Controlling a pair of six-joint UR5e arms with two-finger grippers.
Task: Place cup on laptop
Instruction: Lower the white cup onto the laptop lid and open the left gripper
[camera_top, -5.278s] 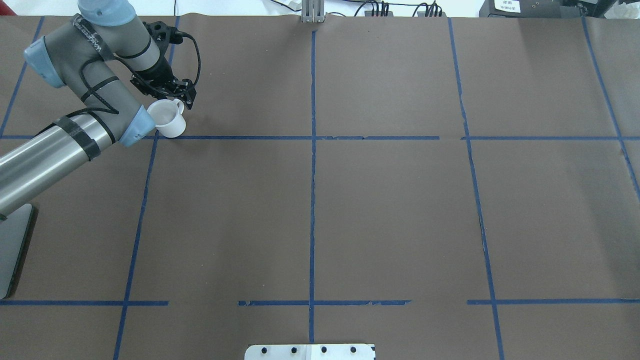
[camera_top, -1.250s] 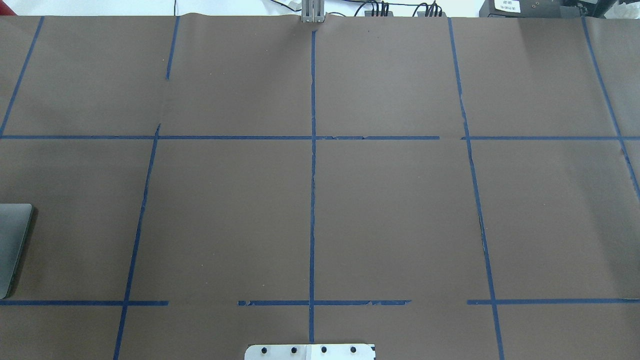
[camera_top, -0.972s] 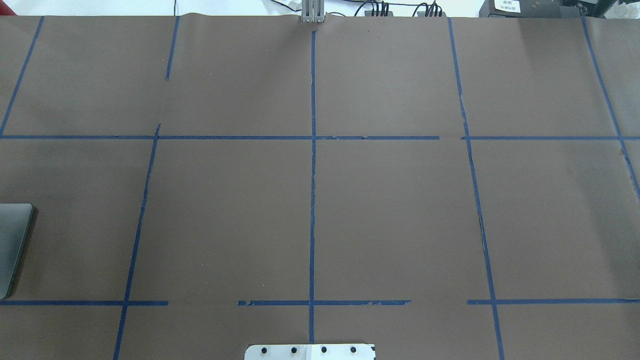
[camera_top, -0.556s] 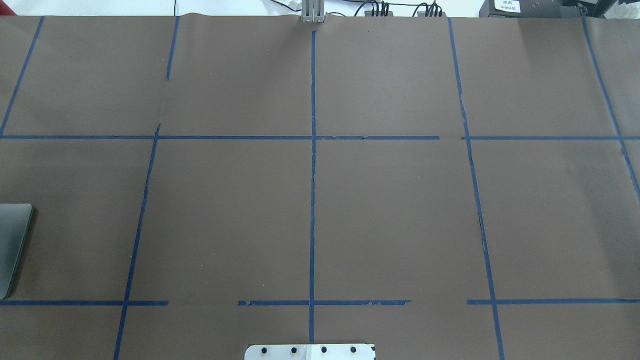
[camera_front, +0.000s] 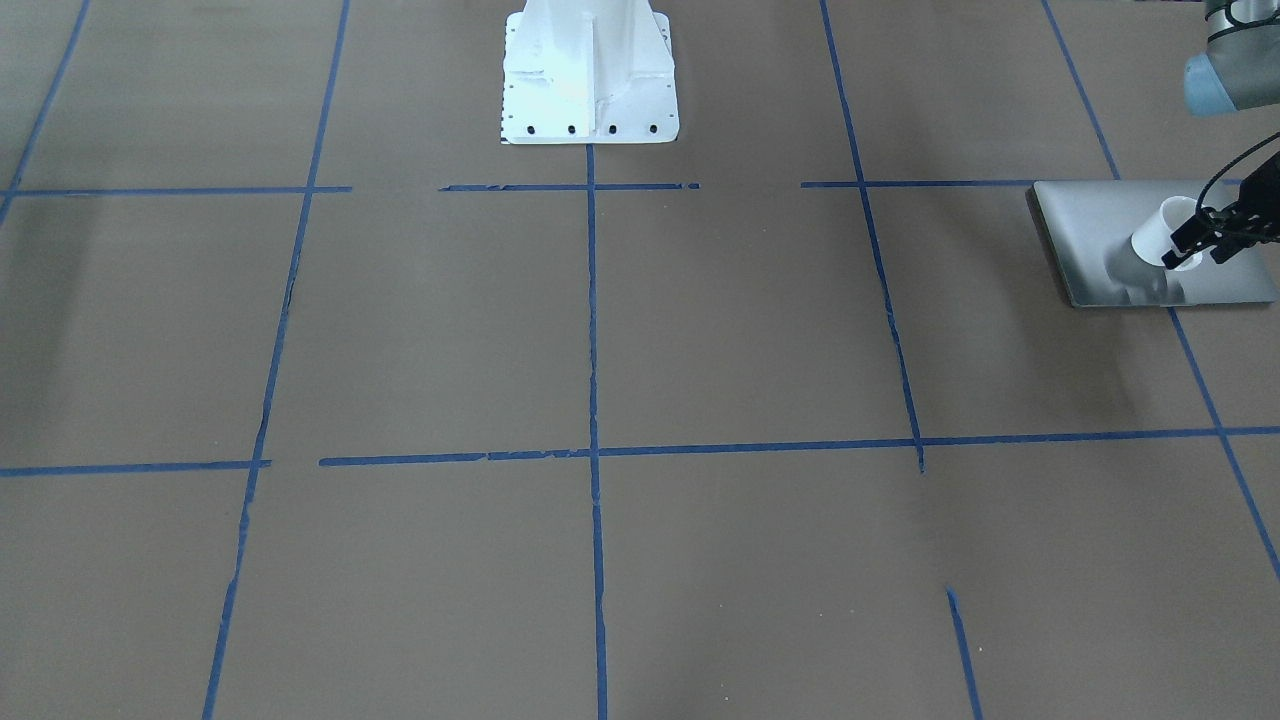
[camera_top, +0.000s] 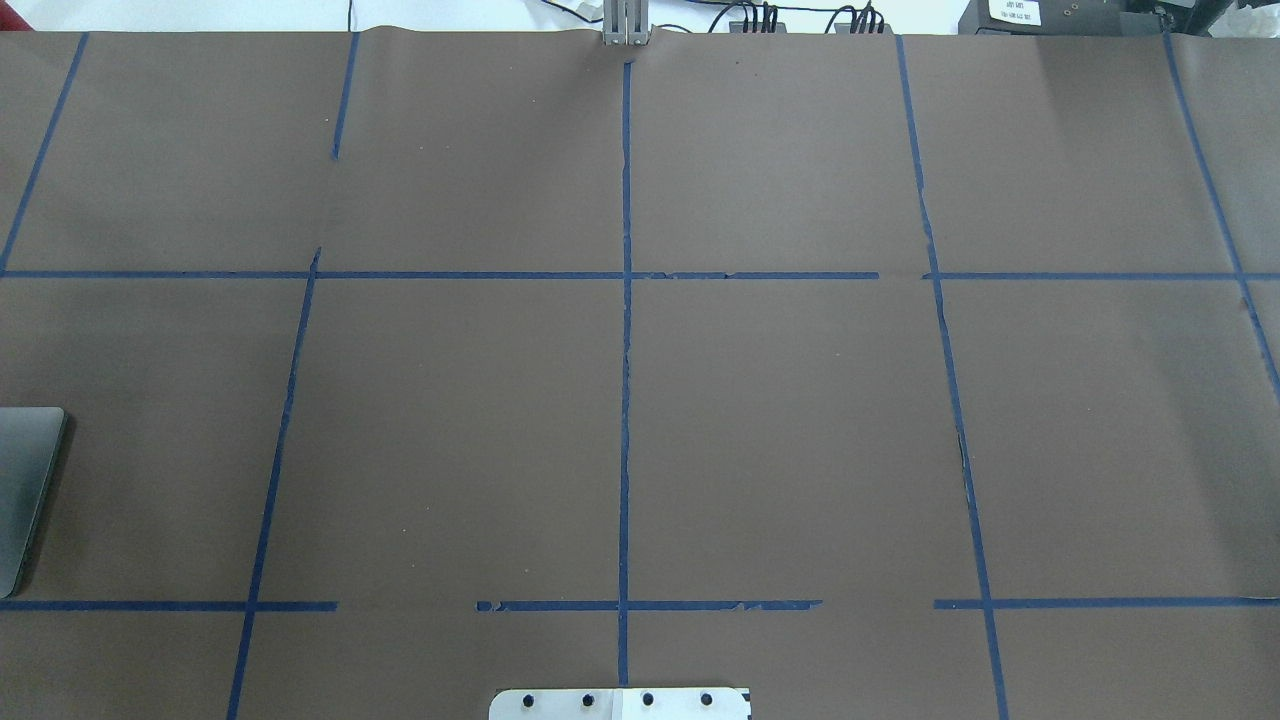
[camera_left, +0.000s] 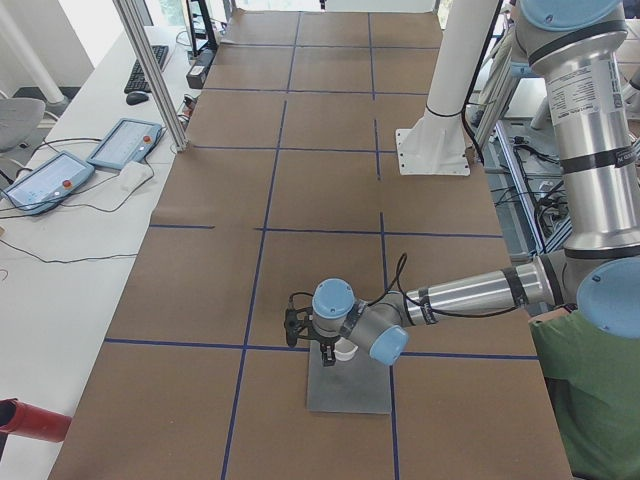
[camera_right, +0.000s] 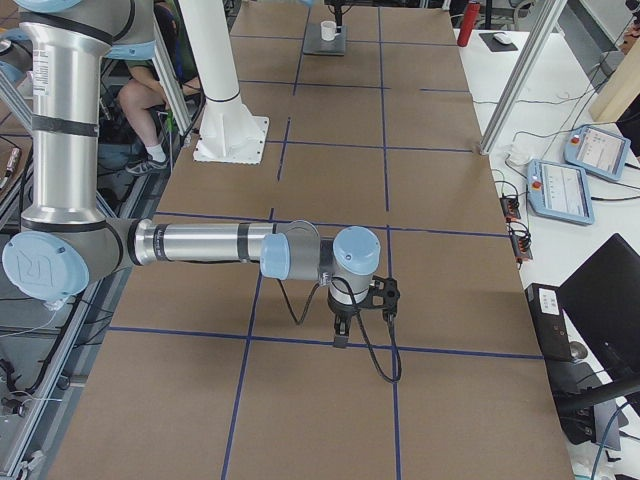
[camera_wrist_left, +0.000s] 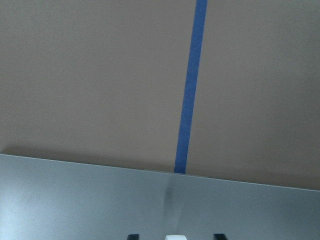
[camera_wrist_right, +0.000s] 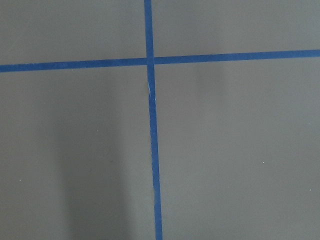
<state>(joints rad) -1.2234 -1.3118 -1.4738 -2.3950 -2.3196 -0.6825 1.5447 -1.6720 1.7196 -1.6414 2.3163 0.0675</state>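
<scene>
"Cup (camera_front: 1155, 232) first: where was it?"

"Over the laptop (camera_front: 1085, 235), at the robot's left end of the tabletop (camera_front: 700, 330). The left gripper (camera_front: 1178, 245) was letting go of it, and in the front-facing view it looked tilted, with a dark shadow on the grey lid just beside it."

"Was its base on the lid?"

"I could not tell. It was inside the lid's outline, towards the edge farther from the robot's base."

"And the fingers?"

"On the left they were opening at the cup. The left wrist view showed only two dark fingers (camera_wrist_left: 218, 236) at its bottom edge, a sliver of white between them, and the lid's edge crossing below a blue tape line."

"What about the other arm?"

"It was stretched low across the tabletop at the opposite end, well apart from both things. The right gripper (camera_right: 340, 335) pointed down close to a crossing of the blue tape lines (camera_front: 592, 320). Its fingers were wide open; its own camera showed only brown paper and tape."

"Did the overhead camera see anything?"

"Only a corner of the laptop at its left edge, with no arm in it. The white pedestal (camera_front: 588, 80) stood between the two ends."
</scene>
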